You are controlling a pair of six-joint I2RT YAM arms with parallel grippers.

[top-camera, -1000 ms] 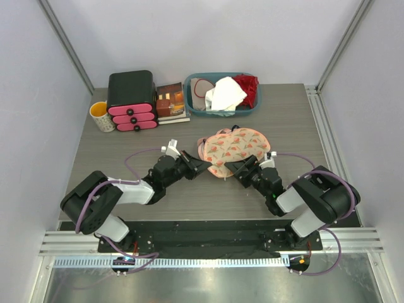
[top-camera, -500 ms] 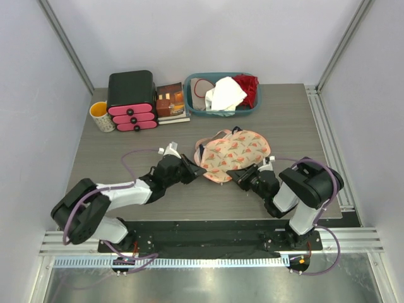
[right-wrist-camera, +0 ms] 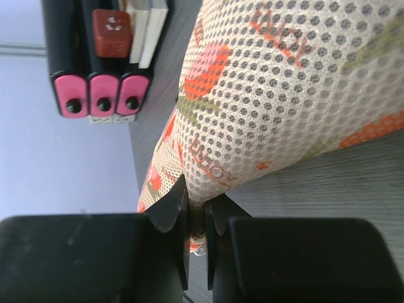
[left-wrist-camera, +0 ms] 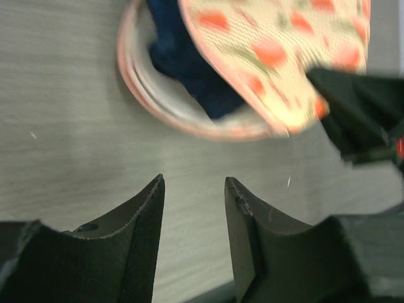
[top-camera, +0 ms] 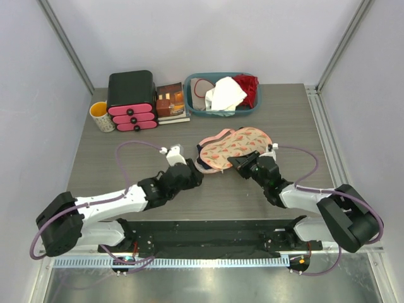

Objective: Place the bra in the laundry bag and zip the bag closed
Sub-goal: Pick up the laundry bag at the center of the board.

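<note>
The laundry bag (top-camera: 238,142) lies mid-table, cream mesh with reddish print and pink trim. Its upper flap (left-wrist-camera: 271,53) is raised off the lower half (left-wrist-camera: 146,95). The dark navy bra (left-wrist-camera: 187,68) sits inside, showing through the gap at the bag's left end. My right gripper (top-camera: 238,165) is shut on the flap's near edge (right-wrist-camera: 214,170), at the front of the bag. My left gripper (left-wrist-camera: 192,184) is open with nothing between its fingers, over bare table just short of the bag's left end (top-camera: 202,154).
Along the back stand a yellow cup (top-camera: 101,116), a black drawer box with pink fronts (top-camera: 131,95), a book (top-camera: 170,101) and a teal basket (top-camera: 191,104) holding a white cloth (top-camera: 225,93) and a red garment (top-camera: 248,88). Metal rails run along the table's right edge.
The left gripper opened and backed off from the bag's left end. The right gripper closed on the flap's near edge, and the flap now stands raised.
</note>
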